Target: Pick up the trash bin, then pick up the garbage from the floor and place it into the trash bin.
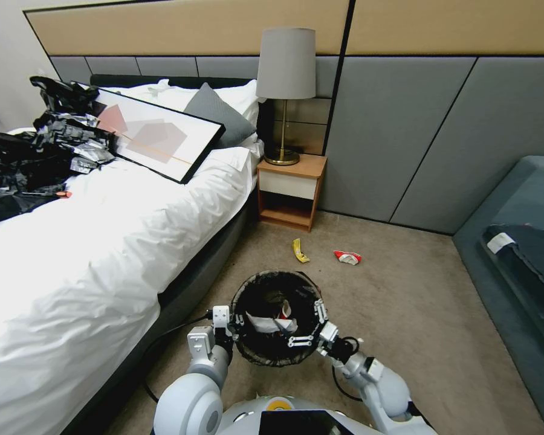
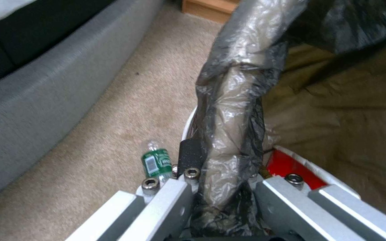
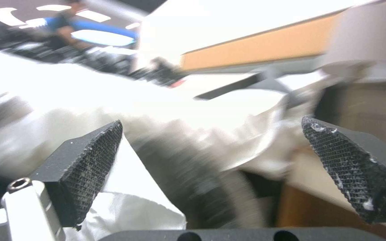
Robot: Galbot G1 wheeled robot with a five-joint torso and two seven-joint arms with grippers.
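Head view: you've got the trash bin [image 1: 277, 319] held up just in front of the torso, above the carpet [image 1: 405, 314], its dark bag liner folded over the rim. Your left gripper [image 1: 234, 319] is clamped on the bin's left rim; your right gripper [image 1: 311, 329] sits at the right rim, over the opening. Inside the bin you can see white and red litter. On the floor beyond the bin lie a yellow wrapper [image 1: 300, 251] and, near it to the right, a red-and-white wrapper [image 1: 347, 257], both in front of the nightstand [image 1: 290, 190]. The bed [image 1: 103, 241] runs along your left. Left wrist view: your left gripper [image 2: 222, 187] is closed on the bag-covered rim of the bin [image 2: 233, 110], one finger outside, one inside. A small green bottle [image 2: 156, 162] lies on the carpet just beside the bin's base. A red wrapper [image 2: 291, 165] shows inside the bin. Right wrist view: your right gripper [image 3: 215, 150] has its pads [image 3: 95, 154] spread wide, a white wrapper clinging to the left one; background is blurred bedding.
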